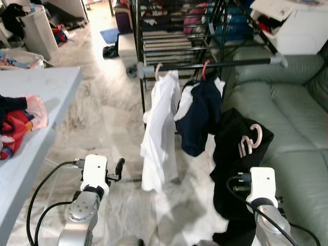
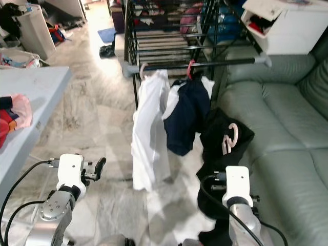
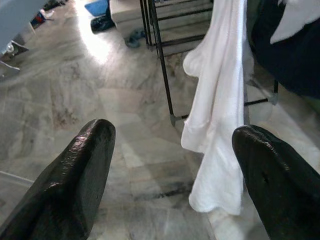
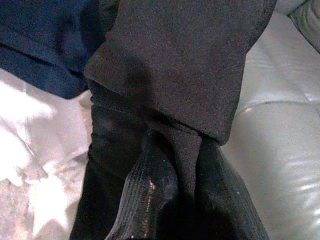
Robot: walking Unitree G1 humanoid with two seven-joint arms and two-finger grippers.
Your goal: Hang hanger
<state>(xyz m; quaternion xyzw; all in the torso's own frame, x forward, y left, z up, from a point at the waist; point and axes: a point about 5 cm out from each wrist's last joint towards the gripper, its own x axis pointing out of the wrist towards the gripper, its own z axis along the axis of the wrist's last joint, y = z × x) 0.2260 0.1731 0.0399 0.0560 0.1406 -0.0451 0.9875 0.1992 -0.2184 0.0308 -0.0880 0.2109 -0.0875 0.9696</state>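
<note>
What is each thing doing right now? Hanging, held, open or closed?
White shirt: hanging from the rail on a hanger.
Navy shirt: hanging from the rail on a red hanger.
Black garment: on a pink hanger, off the rail, held up.
Right gripper: shut on the black garment.
Left gripper: open, holding nothing.

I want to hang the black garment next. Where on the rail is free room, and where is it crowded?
The rail is bare from the navy garment to its grey end cap beside the sofa. Toward the other end it is crowded: the white shirt and the navy one hang close together. The right gripper holds the black garment below the bare stretch.
</note>
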